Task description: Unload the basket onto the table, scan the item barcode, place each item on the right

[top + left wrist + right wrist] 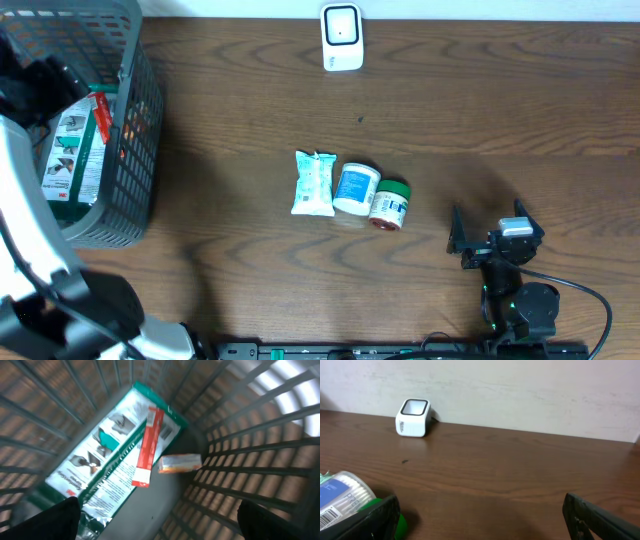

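Scanner (341,37), your glossy white rounded block, sits on the wood-grain table (250,100); left end effector (157,507) and right end effector (477,510) both gape empty.

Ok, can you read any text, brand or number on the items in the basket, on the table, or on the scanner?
Nothing reads clearly enough to quote.
Green and white packet in the basket: print and pictures, blurred.
Red box lying on it: lettering blurred.
Blue-label tub on the table: barcode and pale letters, too small to read.
Scanner: faint mark on its front, illegible.
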You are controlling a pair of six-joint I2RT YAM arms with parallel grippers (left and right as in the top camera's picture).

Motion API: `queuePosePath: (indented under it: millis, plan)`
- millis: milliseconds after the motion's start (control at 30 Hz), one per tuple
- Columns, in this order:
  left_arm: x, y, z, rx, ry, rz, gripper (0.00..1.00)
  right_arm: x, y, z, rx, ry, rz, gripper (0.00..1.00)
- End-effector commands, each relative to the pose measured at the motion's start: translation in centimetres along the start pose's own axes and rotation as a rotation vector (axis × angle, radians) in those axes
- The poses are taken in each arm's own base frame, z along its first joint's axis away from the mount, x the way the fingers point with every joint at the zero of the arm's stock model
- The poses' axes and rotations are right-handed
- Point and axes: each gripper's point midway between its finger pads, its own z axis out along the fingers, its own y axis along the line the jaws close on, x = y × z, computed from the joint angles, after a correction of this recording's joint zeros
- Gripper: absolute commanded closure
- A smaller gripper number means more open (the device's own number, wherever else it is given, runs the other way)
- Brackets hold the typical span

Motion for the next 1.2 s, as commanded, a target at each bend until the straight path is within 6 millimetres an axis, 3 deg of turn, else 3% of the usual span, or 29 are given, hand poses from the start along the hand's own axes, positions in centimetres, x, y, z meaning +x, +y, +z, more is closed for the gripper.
queuePosePath:
  millis: [0,133,333,533,667,867,967,1167]
  plan:
    - [1.0,0.1,3.4,0.109,0.093,0.048,0.02,0.1,0.2,0.0,-0.007,0.003,-0.009,0.01]
    - [2.3,1.2,7.4,0.108,0.167,0.121,0.02,0.1,0.2,0.0,-0.007,0.003,-0.009,0.01]
    - [1.8,1.9,11.3,0.118,0.155,0.239,0.01,0.1,0.2,0.0,-0.007,0.003,-0.009,0.01]
    - [1.5,1.7,12.0,0.122,0.128,0.493,0.02,0.1,0.2,0.0,-0.007,0.003,-0.009,0.01]
    - [2.0,1.9,12.3,0.05,0.157,0.555,0.01,0.1,0.2,0.0,-0.007,0.003,-0.009,0.01]
    - [4.2,-0.1,13.5,0.088,0.204,0.687,0.02,0.1,0.2,0.0,-0.007,0.003,-0.009,0.01]
    - [5.3,0.2,14.3,0.059,0.249,0.697,0.11,0.1,0.2,0.0,-0.007,0.003,-0.009,0.01]
    - [7.9,1.0,16.2,0.072,0.353,0.677,0.18,0.1,0.2,0.0,-0.007,0.003,-0.009,0.01]
